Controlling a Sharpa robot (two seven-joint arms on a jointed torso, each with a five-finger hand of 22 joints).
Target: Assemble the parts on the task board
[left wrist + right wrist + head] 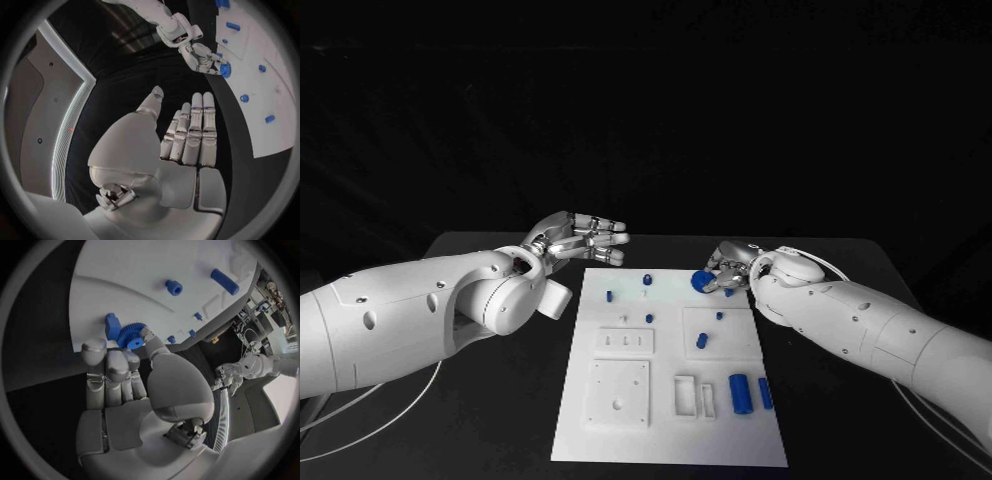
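In the head view, the white task board (668,400) lies in the middle of the black worktop (488,400). The left hand (578,238) is above the worktop just beside the far left corner of the board. Its fingers (603,240) are stretched out and apart, and they hold nothing. The right hand (730,270) is at the far right corner of the board, and it holds a blue gear (705,281) between thumb and fingers. On the board there are several blue parts: a small peg (648,278) near the far edge, another peg (612,295) to its left, and two blue cylinders (751,393) that lie side by side near the right edge.

In the left wrist view, the left hand (181,137) is flat and released, the fingers (200,125) are straight next to each other and the thumb is apart from them. Beyond it, the right hand (203,56) grips the blue gear (225,69) at the edge of the task board (275,135).

In the right wrist view, the right hand (125,380) pinches the blue gear (131,335) with the thumb and the fingers (106,365). The gear is over the task board (137,270), just beside an upright blue block (112,325); I cannot tell if they touch.
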